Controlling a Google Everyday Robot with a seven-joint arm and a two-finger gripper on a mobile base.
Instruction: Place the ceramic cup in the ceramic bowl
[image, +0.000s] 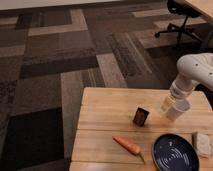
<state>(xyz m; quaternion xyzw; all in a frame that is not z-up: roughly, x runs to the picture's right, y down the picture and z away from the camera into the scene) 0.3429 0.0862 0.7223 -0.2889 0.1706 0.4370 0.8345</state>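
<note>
Besides the cup, four things sit apart on the wooden table: a small dark box, a carrot, the ceramic bowl near the front edge and a pale beige block just right of it. Beyond the bowl, over the table's right side, the gripper hovers by the standing ceramic cup, its fingers part open above the cup's white wall.

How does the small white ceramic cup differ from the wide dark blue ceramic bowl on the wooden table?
The small white ceramic cup is pale and narrow; the wide dark blue ceramic bowl is dark and much broader. The cup stands upright; the bowl lies flat and shallow. The robot's pincer is at the cup, apart from the bowl. Both are round, at the wooden table's right side.
</note>
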